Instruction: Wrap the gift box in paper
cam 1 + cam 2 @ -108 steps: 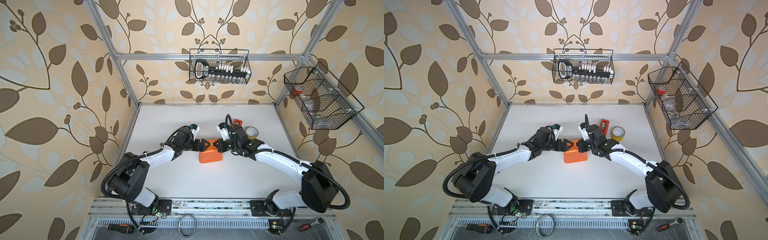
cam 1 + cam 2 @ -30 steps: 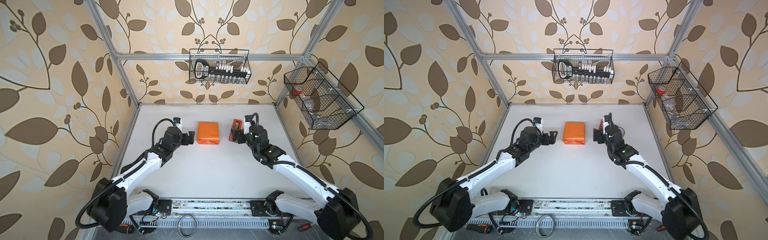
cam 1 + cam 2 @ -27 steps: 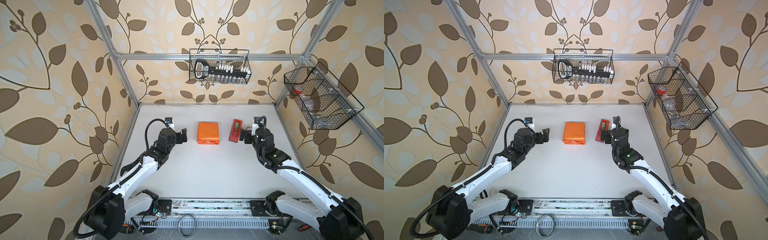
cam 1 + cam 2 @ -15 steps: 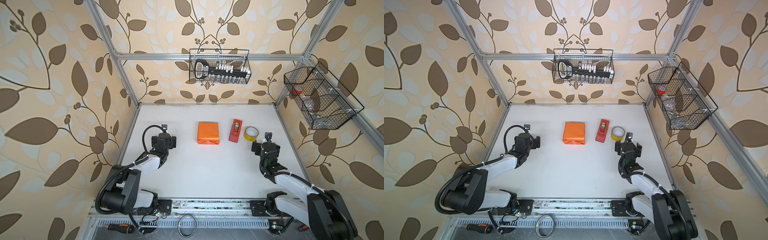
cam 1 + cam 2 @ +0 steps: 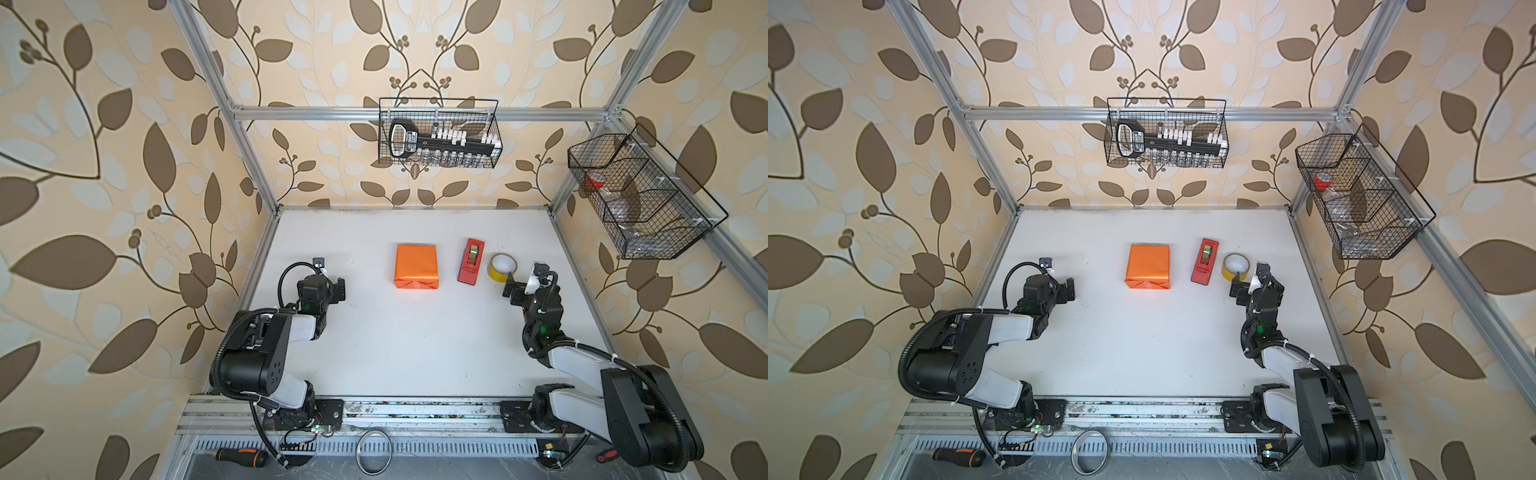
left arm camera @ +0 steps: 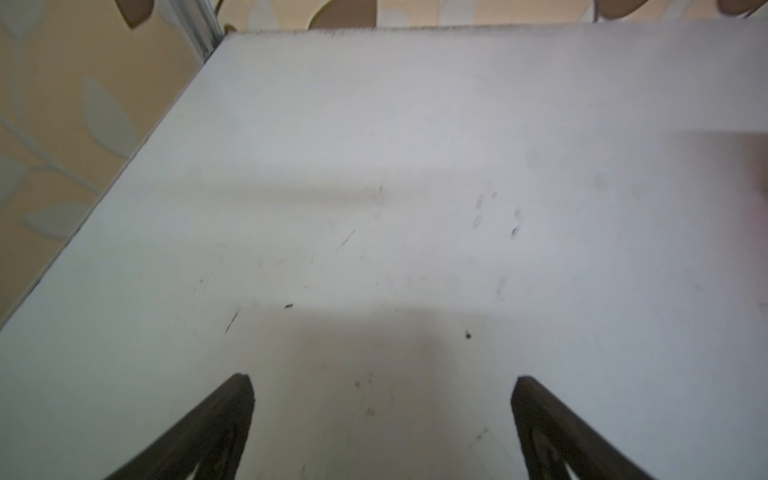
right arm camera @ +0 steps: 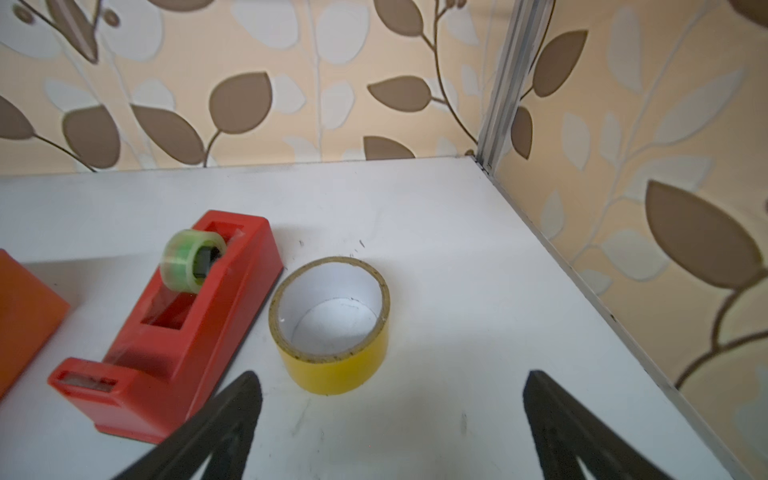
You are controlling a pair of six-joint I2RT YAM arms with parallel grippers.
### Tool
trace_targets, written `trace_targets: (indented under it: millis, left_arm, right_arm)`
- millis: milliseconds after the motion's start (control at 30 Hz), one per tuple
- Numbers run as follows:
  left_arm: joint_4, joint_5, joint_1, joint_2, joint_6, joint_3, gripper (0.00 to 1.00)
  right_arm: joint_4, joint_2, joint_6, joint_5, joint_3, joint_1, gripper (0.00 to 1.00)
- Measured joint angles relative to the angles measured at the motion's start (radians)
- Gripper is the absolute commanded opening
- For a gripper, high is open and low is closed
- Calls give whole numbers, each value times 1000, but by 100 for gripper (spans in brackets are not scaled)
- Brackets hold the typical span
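A: Surface and room?
B: White table (image 5: 415, 345), scuffed, with leaf-print wallpaper on three sides. A wire basket (image 5: 438, 133) hangs on the wall at 12 o'clock and a second basket (image 5: 640, 199) at 2 o'clock. A screwdriver (image 5: 243, 455) lies past the front rail at 7 o'clock.

A: The task's thing?
B: Orange paper (image 5: 415, 266) covers the gift box on every side seen. It sits just 12 o'clock of table centre. A red tape dispenser (image 5: 471, 262) lies at its 3 o'clock and a yellow tape roll (image 5: 501, 266) at 3 o'clock of that. All three are apart.

A: Grippers?
B: Left gripper (image 6: 382, 378) has its jaws spread wide over bare table, at the parcel's 8 o'clock. Right gripper (image 7: 388, 378) also has its jaws wide and holds nothing. It is near the roll's 5 o'clock.

A: Hard to make out?
B: The box itself is hidden. The basket contents are too small to tell.

A: View differences?
B: The right wrist view shows greenish clear tape on the dispenser, with the parcel cut off at its edge. The left wrist view is blurred and shows only table and wall.
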State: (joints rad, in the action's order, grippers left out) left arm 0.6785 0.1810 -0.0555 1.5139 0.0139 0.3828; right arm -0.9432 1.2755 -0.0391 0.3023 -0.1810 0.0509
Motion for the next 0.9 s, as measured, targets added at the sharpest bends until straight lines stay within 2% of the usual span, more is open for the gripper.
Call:
trace_targets:
  millis: [67, 333, 900]
  left_arm:
    - [4, -7, 3, 0, -5, -1, 99]
    - [23, -18, 3, 0, -17, -1, 99]
    - [29, -18, 3, 0, -17, -1, 99]
  right_arm:
    - [0, 59, -6, -11, 20, -2, 100]
    - [-51, 66, 0, -87, 24, -5, 100]
    - [-72, 66, 14, -114, 24, 4, 100]
